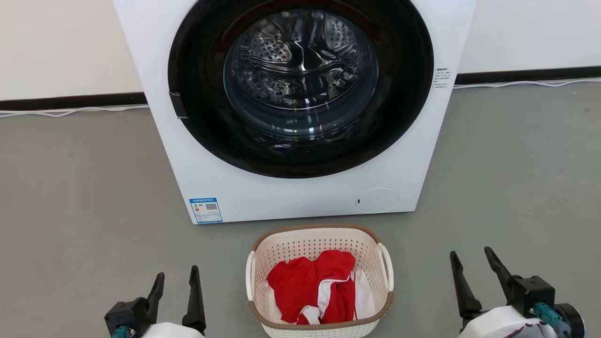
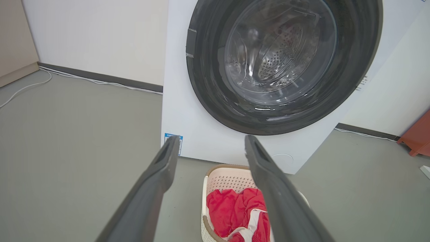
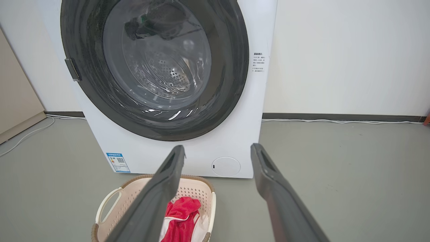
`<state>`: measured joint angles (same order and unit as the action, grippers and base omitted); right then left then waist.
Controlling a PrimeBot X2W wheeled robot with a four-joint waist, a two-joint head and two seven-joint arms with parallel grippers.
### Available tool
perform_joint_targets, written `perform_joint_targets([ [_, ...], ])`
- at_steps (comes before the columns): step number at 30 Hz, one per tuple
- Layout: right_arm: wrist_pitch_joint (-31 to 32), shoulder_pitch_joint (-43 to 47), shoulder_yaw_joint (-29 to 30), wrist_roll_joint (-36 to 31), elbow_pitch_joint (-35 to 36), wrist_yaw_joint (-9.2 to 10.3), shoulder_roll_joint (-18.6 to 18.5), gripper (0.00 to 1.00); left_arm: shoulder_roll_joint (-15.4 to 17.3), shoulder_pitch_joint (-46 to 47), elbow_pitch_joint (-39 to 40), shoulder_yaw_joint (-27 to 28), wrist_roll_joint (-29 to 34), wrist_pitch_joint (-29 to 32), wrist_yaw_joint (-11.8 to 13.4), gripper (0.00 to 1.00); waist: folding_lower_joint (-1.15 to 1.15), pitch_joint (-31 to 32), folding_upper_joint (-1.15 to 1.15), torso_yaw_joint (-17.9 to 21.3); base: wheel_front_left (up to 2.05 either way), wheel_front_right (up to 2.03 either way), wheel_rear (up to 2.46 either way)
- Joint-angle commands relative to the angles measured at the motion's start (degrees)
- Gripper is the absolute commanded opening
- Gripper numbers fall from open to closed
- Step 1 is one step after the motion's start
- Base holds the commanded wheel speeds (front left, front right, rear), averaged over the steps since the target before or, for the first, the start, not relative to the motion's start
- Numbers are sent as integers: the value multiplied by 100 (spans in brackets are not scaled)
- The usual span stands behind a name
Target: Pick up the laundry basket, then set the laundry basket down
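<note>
Left gripper (image 1: 177, 272): mine, low at my left. Its fingers were spread wide with nothing between them, well apart from the basket.
Right gripper (image 1: 470, 252): mine, low at my right. Its fingers were likewise spread and empty, also well apart from the basket.
Basket (image 1: 310, 246): stood upright on the floor (image 1: 84, 188), between my two grippers. Its brown rim was level.
Left handle (image 1: 250, 277): white loop on the side toward my left gripper, free.
Right handle (image 1: 387, 267): white loop on the side toward my right gripper, free.
Cloth (image 1: 310, 286): red and white, lay bunched inside the basket, below the rim.
Washer (image 1: 291, 192): white front-loader just behind the basket, with a narrow strip of floor between them. The drum showed through its round dark-ringed door.
Cable (image 1: 70, 111): white, ran along the dark skirting.
Wall (image 1: 61, 42): pale, farthest back.
Step in hand: I judged it two ways. A basket on the floor with both grippers loose beside it fitted the moment ahead of a lift, and equally the moment after the set-down.
Next move: not settled by this scene, so I entered none. Both handles were open to reach.
</note>
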<state>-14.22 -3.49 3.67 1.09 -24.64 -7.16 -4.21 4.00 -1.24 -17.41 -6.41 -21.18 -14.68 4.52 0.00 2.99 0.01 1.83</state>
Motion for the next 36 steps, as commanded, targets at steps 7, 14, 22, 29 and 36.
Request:
perform_joint_targets([
  [7, 13, 82, 1, 10, -180, 8, 40, 0, -42, -94, -223, -7, -8, 9, -6, 0, 0, 7, -1, -9, 0, 0, 0],
  [14, 172, 44, 68, 477, -177, 5, 50, 0, -52, -59, -234, 78, -382, 137, -70, 0, 13, 3, -1, -19, 0, 0, 0],
  [22, 273, 48, 50, 1074, -67, 3, 55, 0, -56, -10, -190, 152, -838, 263, -146, 0, 1, -30, -1, -30, 0, 0, 0],
  [29, 377, 37, 54, 1587, 15, 1, 60, 0, -59, 36, -154, 222, -1237, 378, -213, 0, 1, -49, -1, -39, 0, 0, 0],
  [36, 472, 21, 65, 2023, 78, -1, 65, 0, -63, 76, -125, 282, -1576, 478, -270, 0, 1, -64, -1, -48, 0, 0, 0],
])
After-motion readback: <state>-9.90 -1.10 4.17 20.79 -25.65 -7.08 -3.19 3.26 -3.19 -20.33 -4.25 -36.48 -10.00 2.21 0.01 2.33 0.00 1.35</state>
